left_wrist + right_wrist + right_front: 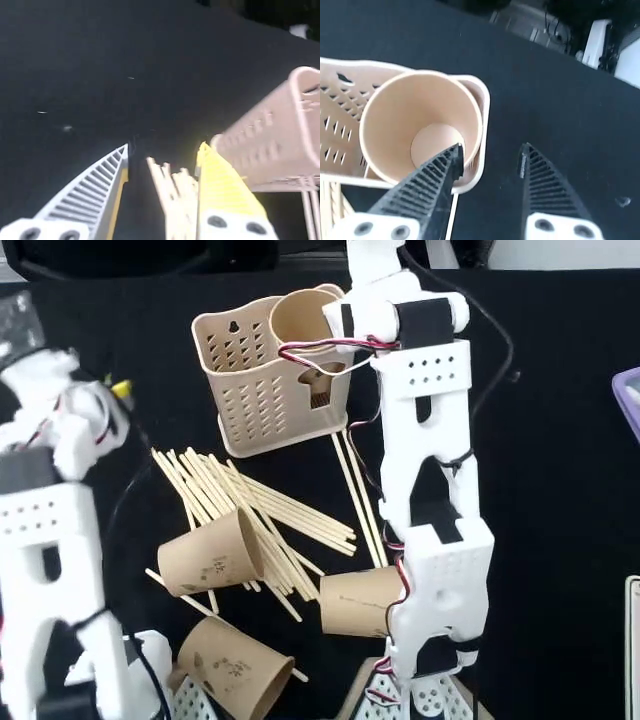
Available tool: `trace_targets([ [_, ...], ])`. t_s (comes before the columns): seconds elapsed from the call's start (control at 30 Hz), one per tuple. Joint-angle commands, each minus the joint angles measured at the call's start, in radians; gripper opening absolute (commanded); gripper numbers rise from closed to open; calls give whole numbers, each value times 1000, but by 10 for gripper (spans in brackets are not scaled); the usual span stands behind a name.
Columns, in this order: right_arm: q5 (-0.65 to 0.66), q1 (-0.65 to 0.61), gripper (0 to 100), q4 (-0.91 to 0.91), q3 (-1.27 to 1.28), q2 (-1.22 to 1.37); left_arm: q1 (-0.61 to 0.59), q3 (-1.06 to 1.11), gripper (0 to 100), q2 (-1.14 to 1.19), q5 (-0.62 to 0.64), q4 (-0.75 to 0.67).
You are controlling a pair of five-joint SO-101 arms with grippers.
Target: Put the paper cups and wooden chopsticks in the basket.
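High view: one paper cup (300,312) in basket (250,400); three cups (210,560), chopsticks (255,502) wait at its six o'clock; left hand (164,146), right hand (491,148) both apart.

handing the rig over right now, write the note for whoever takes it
Left end effector: open, nothing between its fingers.
Right end effector: open above the basket, one finger over the cup standing inside.
Done: one cup in the basket.
Left: three cups lying on the table, and the chopsticks spread out beside them in front of the basket.
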Motion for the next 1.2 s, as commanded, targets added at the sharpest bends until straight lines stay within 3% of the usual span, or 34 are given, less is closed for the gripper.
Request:
trace_targets([
  [0.0, -11, 12, 191, -37, -33, -30, 101, -153, 228, 146, 61, -61],
  [0.27, -3, 14, 181, -31, -41, 33, 196, -269, 228, 287, 158, -158],
  [0.5, -2, 18, 8, -28, -39, 54, 231, -340, 228, 287, 158, -155],
  [1.17, -11, 17, 11, 198, -110, 53, 303, -124, 223, 299, 149, -149],
])
